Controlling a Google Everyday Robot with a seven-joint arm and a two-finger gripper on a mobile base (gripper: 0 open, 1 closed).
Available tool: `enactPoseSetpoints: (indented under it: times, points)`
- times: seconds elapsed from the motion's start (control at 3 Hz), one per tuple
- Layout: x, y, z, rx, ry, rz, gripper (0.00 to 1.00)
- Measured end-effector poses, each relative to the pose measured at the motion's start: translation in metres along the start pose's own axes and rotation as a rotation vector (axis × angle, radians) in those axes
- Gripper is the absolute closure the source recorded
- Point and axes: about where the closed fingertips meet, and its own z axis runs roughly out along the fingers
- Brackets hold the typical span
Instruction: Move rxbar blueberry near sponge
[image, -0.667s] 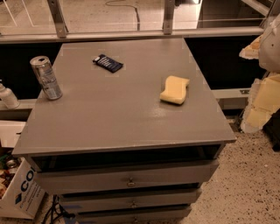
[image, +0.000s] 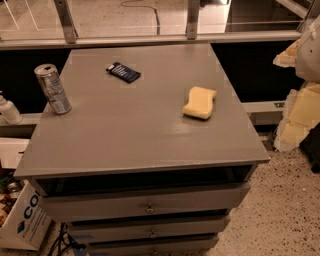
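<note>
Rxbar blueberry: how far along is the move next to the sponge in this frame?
Nothing looks done yet: the rxbar blueberry lies flat toward the back of the table, well apart from the sponge on the right side. Nothing is in hand: the gripper is off the table's right edge, away from both items. Left: reach the bar, grasp it, and set it beside the sponge.
</note>
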Motion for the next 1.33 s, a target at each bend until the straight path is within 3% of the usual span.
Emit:
enactPoseSetpoints:
  times: [0.33, 0.67, 1.33]
  points:
    - [-0.005, -0.01, 0.007, 0.014, -0.045, 0.0, 0.0]
    - [-0.013, -0.036, 0.019, 0.028, -0.139, -0.016, 0.0]
    - [-0.04, -0.089, 0.056, -0.029, -0.376, -0.057, 0.0]
